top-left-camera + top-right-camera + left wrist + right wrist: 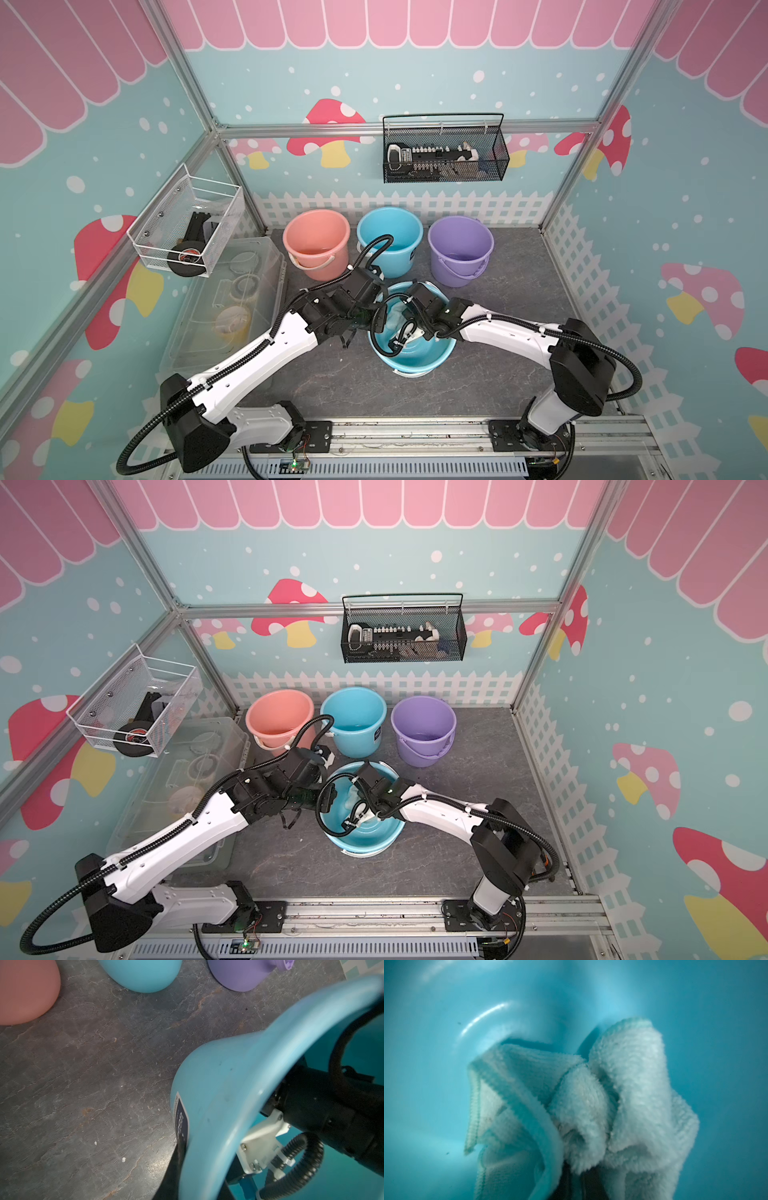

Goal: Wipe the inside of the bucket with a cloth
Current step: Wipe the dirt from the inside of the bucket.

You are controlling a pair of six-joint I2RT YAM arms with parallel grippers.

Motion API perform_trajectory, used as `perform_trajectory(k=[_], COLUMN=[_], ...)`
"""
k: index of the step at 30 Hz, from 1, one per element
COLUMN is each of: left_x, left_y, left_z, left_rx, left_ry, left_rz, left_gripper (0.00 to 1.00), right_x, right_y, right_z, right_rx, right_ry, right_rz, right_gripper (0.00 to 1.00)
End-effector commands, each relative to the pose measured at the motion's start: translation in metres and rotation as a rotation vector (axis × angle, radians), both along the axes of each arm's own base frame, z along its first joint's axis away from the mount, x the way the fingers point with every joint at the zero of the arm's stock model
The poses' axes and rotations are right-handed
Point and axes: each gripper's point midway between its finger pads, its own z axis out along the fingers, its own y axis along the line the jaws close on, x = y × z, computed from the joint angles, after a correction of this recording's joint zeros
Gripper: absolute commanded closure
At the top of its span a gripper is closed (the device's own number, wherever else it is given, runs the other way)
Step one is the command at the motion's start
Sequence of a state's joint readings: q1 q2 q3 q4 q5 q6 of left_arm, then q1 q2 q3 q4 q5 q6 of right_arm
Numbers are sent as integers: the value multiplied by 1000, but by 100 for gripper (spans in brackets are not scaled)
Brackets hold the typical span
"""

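The right gripper pinches the cloth, which bunches just past its jaws. The left gripper squeezes the blue bucket wall between its jaws.

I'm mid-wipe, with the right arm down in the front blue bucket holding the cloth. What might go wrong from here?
1. The left gripper pinches only the front blue bucket by its rim, so a hard wipe may twist it loose.
2. The cloth is bunched in the right gripper, so little of it may touch the wall.
3. The right arm's black cable loops over the bucket's mouth and may snag on the rim.
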State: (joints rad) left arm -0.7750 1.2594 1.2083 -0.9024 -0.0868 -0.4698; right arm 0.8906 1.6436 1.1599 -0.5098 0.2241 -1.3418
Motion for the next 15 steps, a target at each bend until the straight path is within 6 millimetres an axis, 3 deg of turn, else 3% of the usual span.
perform_trajectory(k=[1,8,12,15], left_x=[5,6,4,1], left_y=[16,9,1,-7], left_z=[15,20,21,18], left_rx=[4,-40,-85,-109], left_ry=[-74,-124,-141,-144], left_rz=[67,60,41,23], left_gripper=[100,100,100,100], right_x=[-59,-106,-122,-122], right_y=[-48,-31,-2,28], right_z=[-37,-42,-35,-23], right_rx=[-185,-114,17,164], right_ry=[333,648,778,813], right_rz=[-72,-81,-41,7], right_gripper=[100,100,100,100])
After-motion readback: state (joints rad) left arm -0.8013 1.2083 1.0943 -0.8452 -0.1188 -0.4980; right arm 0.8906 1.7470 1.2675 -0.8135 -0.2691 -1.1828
